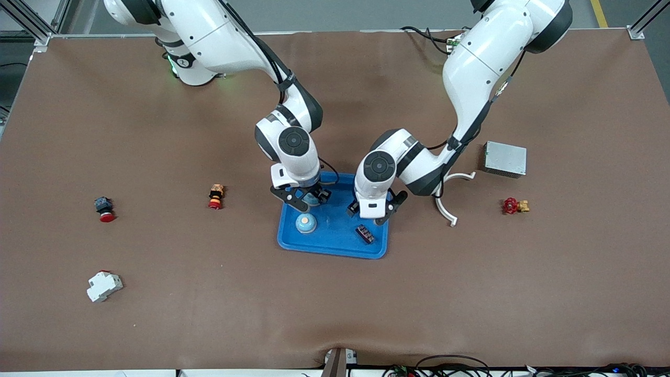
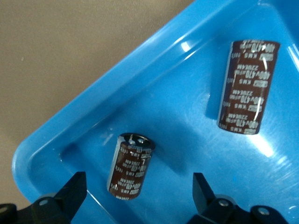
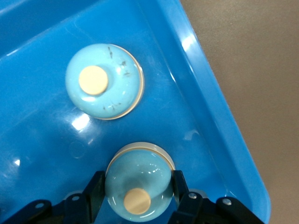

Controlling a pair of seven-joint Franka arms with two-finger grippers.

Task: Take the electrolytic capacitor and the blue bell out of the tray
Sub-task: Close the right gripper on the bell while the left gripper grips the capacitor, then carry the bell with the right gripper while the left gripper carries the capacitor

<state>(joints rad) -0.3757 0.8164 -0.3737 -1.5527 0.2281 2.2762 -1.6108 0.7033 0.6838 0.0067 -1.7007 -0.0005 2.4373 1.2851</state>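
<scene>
A blue tray lies mid-table. My right gripper is low over the tray's end toward the right arm, shut on a light-blue bell, its fingers against the bell's sides. A second bell sits in the tray nearer the front camera. My left gripper hangs open over the tray's other end. A brown capacitor lies in the tray corner between its spread fingers, untouched. A second capacitor lies close by in the tray.
Toward the right arm's end lie two red push buttons and a white breaker. Toward the left arm's end are a white curved bracket, a grey metal box and a red valve.
</scene>
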